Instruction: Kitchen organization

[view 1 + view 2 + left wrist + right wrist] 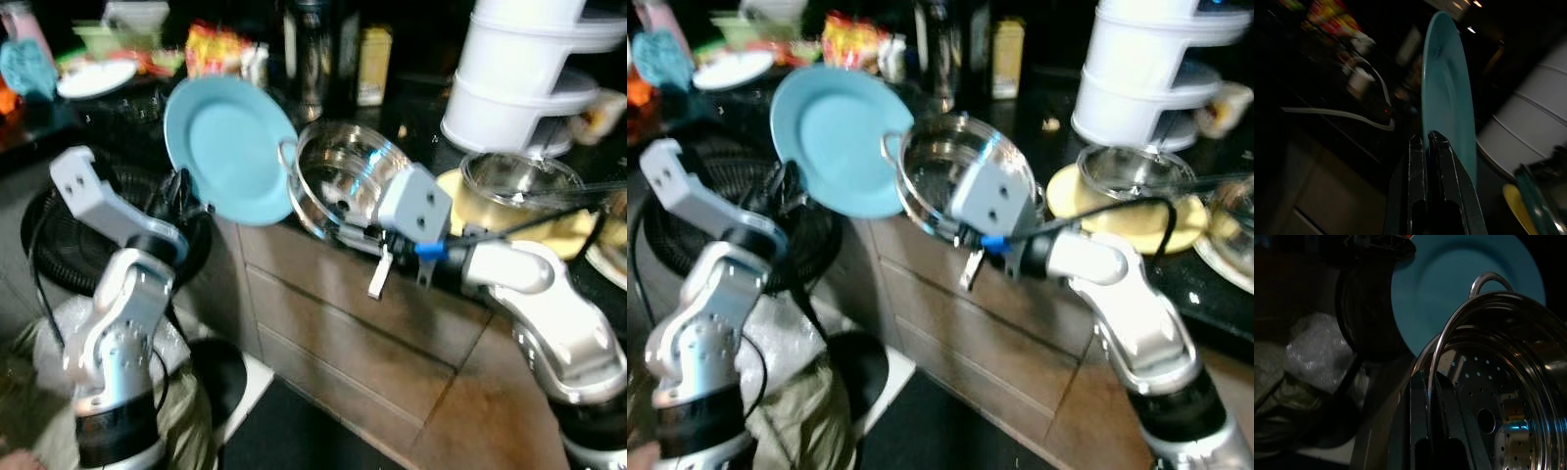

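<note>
A light blue plate (230, 147) is held up on edge in front of the dark counter (411, 108), with my left gripper (1428, 139) shut on its lower rim. Beside it on the right, a steel steamer pot (343, 181) with a perforated bottom and loop handles is tilted toward me; my right gripper (1429, 382) is shut on its rim. The plate (1459, 289) and pot (1498, 401) nearly touch, the plate just behind the pot's handle.
Wooden drawers (343, 313) run below the counter. A white stacked steamer (524, 73), a glass bowl on a yellow plate (514, 191), bottles and packets sit on the counter. A black fan (98, 225) and plastic bags (59, 343) stand on the floor at left.
</note>
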Controlling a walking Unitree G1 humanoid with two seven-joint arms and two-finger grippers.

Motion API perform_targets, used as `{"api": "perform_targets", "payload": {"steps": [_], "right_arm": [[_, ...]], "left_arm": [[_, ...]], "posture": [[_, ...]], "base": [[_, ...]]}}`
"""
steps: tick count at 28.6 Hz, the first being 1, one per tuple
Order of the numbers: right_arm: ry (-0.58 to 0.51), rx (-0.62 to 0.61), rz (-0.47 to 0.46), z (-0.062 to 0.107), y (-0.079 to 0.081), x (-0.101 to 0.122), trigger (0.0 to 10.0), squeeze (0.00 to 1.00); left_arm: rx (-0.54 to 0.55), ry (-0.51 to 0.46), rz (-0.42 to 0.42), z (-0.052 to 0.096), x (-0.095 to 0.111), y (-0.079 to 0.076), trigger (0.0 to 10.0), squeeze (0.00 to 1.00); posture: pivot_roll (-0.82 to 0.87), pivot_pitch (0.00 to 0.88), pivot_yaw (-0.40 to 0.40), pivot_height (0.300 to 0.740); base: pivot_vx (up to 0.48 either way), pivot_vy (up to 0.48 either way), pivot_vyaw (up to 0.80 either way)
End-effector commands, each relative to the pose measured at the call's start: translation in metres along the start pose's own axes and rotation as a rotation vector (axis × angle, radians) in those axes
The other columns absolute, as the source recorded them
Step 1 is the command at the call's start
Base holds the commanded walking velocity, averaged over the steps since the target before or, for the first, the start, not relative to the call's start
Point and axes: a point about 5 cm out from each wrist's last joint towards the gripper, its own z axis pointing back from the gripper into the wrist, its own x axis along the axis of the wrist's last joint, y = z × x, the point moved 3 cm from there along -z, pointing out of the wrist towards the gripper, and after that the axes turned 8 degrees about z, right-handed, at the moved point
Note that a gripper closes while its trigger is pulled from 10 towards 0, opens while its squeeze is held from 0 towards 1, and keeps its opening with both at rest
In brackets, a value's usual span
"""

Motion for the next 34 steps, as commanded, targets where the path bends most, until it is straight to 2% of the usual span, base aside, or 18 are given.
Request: {"api": "perform_targets", "payload": {"steps": [1,4,9,14,25,28,34], "right_arm": [[-0.019,-0.001,0.012,-0.002,0.002,0.003,10.0,0.0],[-0.006,-0.011,0.004,-0.002,0.002,0.0,10.0,0.0],[0.066,-0.056,-0.03,-0.002,-0.001,-0.019,10.0,0.0],[0.139,-0.07,-0.024,-0.002,-0.002,-0.031,10.0,0.0],[0.303,-0.079,0.105,-0.001,-0.006,-0.054,10.0,0.0],[0.364,-0.055,0.185,0.0,-0.004,-0.061,10.0,0.0],[0.399,-0.035,0.234,0.0,-0.001,-0.067,10.0,0.0]], "left_arm": [[0.02,-0.001,-0.01,0.003,0.001,0.004,10.0,0.0],[0.02,0.006,-0.01,0.003,-0.001,0.005,10.0,0.0],[0.017,0.03,-0.009,0.005,-0.009,0.004,10.0,0.0],[0.013,0.037,-0.017,0.005,-0.011,0.005,10.0,0.0],[-0.015,0.027,-0.01,0.002,-0.013,0.002,10.0,0.0],[-0.022,0.021,-0.011,0.001,-0.012,0.001,10.0,0.0],[-0.057,0.023,-0.012,0.0,-0.014,-0.004,10.0,0.0]], "posture": [[0.01,0.0,0.011,0.74],[0.01,0.0,0.011,0.74],[0.01,0.0,0.01,0.74],[0.01,0.0,0.01,0.74],[0.0,0.0,0.012,0.74],[0.0,0.0,0.013,0.74],[0.0,0.0,0.013,0.74]], "base": [[-0.334,0.0,0.0],[-0.323,0.0,0.0],[-0.31,0.0,0.0],[-0.059,0.0,-0.71],[0.0,0.0,-0.71],[0.0,0.0,-0.71],[0.0,0.0,-0.71]]}}
